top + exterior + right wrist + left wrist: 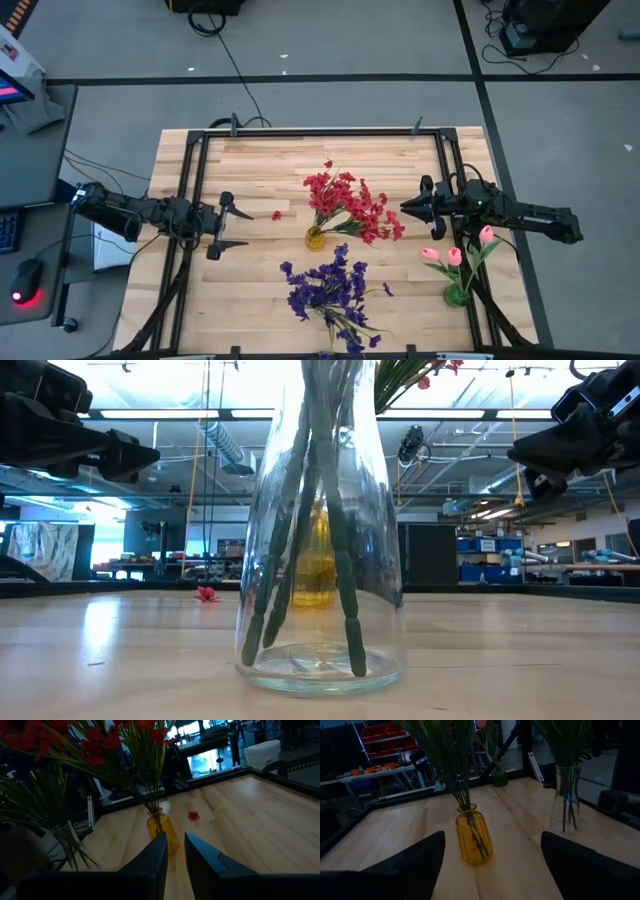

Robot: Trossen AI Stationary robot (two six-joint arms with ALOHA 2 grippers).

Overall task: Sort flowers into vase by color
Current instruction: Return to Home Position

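- The red flowers [350,205] stand in the yellow vase [315,238] at the middle of the table [260,300].
- The purple flowers [328,285] stand in the clear vase [320,560], close to the near edge.
- The pink tulips [452,255] stand in the green vase [457,295] at the near right.
- One loose red bloom [276,215] lies on the wood, left of the yellow vase. I see no stem outside a vase, so the sorting looks finished to me.
- The right gripper [405,207] hangs just beside the red blooms and just beyond the tulips. Its fingers are almost together and grasp nothing.
- The left gripper [249,228] is well apart on the left, released wide and empty.
- To go home well, I think the right arm should draw back to the right and away from both bouquets, slowly, so no link brushes a stem and tips a vase. The left arm has free room.
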